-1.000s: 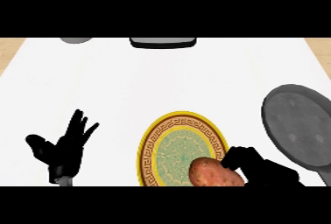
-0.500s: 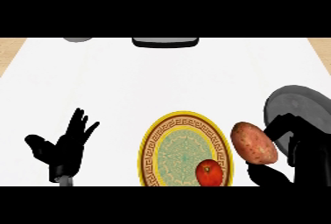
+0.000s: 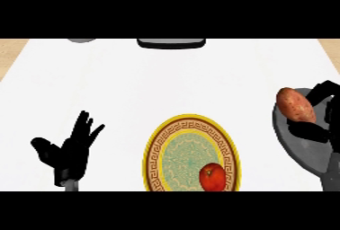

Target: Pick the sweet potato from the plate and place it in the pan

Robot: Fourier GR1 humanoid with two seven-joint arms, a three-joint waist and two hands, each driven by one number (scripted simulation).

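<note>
Black hands, potato nearly home

Left hand (image 3: 69, 150) rests open at 8 o'clock, plate (image 3: 159, 148) with a tomato (image 3: 214, 176) at 6, right hand (image 3: 317, 117) curled round the sweet potato (image 3: 295, 104) over the pan (image 3: 302, 150) at 3. Letting go this near the rim, it might roll off the edge.

Bare counter (image 3: 172, 81) lies wide between the far-edge objects and the plate (image 3: 192, 157) (which bears a tomato (image 3: 212, 176) at its near right), while the right hand (image 3: 319, 112) and sweet potato (image 3: 297, 104) crowd the pan (image 3: 299, 146).
</note>
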